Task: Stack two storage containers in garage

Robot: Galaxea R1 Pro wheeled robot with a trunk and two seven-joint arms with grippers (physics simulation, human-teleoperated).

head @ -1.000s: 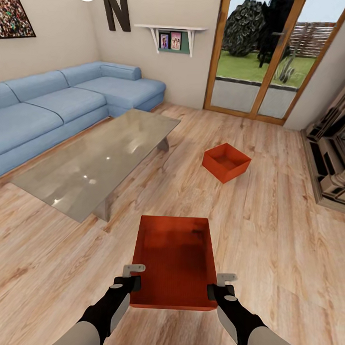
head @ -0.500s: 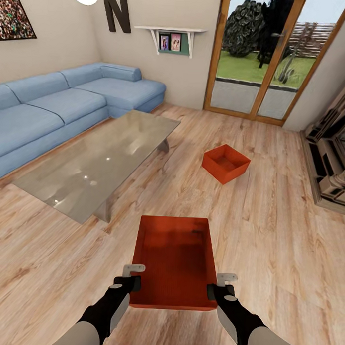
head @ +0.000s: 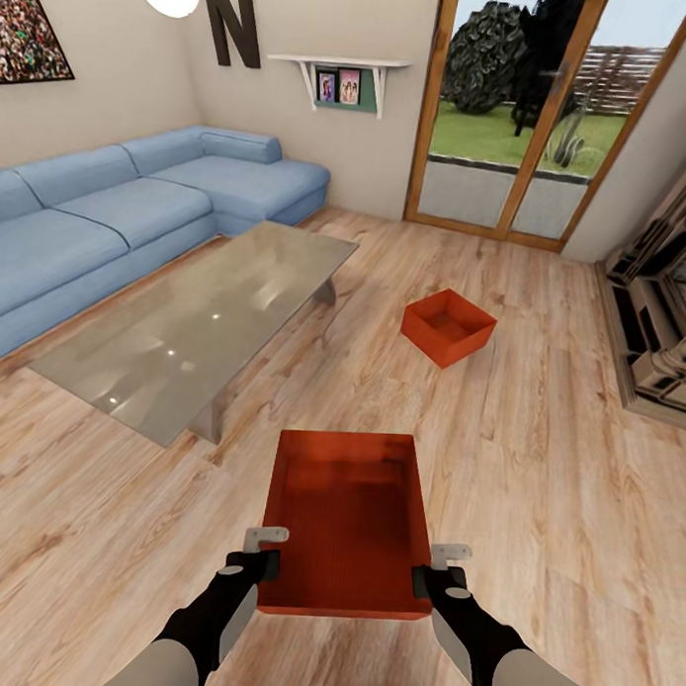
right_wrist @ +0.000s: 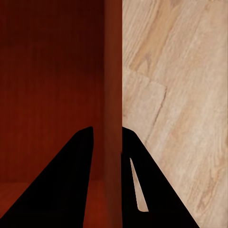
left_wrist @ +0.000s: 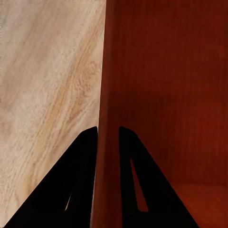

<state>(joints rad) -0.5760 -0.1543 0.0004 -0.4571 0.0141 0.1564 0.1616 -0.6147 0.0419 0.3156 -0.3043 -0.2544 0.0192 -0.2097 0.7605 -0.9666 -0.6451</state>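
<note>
left pincer (head: 267,548), right pincer (head: 436,567), both clamped

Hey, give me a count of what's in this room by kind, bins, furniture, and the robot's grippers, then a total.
Red-orange storage containers: 2, held, on wood floor
Blue sofa: 1
Glass coffee table: 1
Grippers: 2, left gripper, right gripper, each shut on a side wall of the held one
Total: 6
</note>
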